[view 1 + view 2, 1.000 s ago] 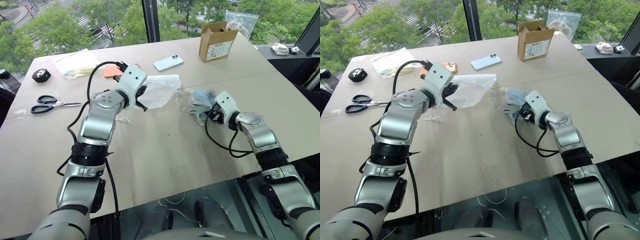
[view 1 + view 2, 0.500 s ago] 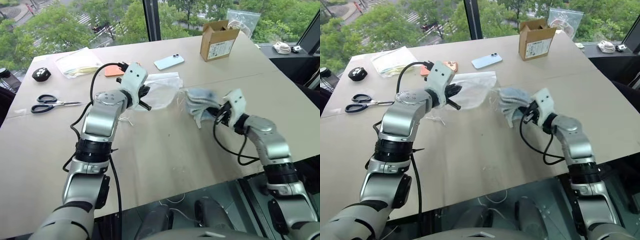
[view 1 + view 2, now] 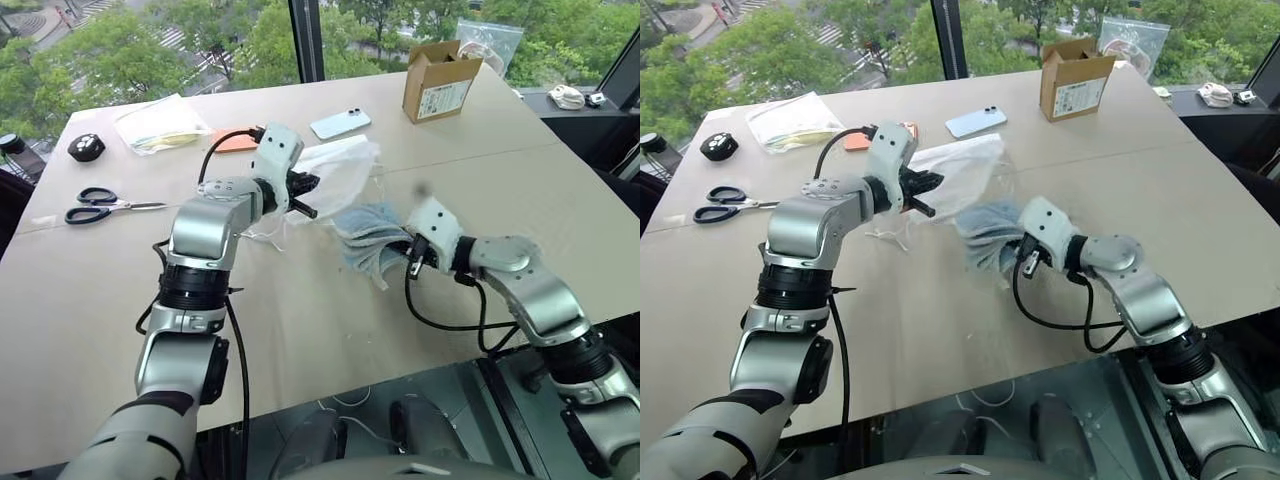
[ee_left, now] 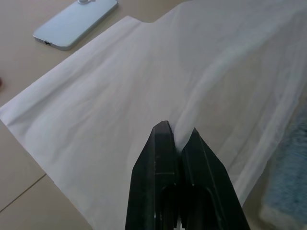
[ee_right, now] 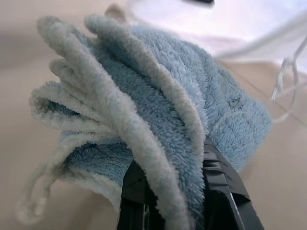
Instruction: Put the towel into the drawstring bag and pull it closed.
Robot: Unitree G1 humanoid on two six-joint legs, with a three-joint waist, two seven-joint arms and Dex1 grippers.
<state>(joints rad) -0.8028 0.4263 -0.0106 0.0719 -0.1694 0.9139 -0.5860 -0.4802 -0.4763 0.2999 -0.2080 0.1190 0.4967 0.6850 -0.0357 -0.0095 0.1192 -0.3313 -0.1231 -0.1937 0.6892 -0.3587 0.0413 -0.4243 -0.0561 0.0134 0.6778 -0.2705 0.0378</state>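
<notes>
The drawstring bag [image 3: 340,165], thin translucent white fabric, lies mid-table with its near edge lifted. My left gripper [image 3: 303,197] is shut on a fold of that edge, and the left wrist view shows the black fingertips [image 4: 165,132] pinching the fabric [image 4: 144,81]. White cords [image 3: 890,235] trail below the gripper. The towel [image 3: 366,238], light blue-grey terry with whitish edges, hangs bunched just above the table, right next to the bag's lifted edge. My right gripper [image 3: 406,250] is shut on it. Its black fingers [image 5: 221,184] clamp the folded towel [image 5: 144,96].
A light blue phone [image 3: 340,123] lies behind the bag. An open cardboard box [image 3: 440,80] stands far right. Scissors [image 3: 100,205], a clear plastic bag with yellowish contents [image 3: 155,125], an orange item [image 3: 232,142] and a small black object [image 3: 85,147] lie at the left.
My right gripper has lifted the towel and carried it left and nearer, up to the bag. My left gripper has rolled and shifted the bag's edge slightly.
</notes>
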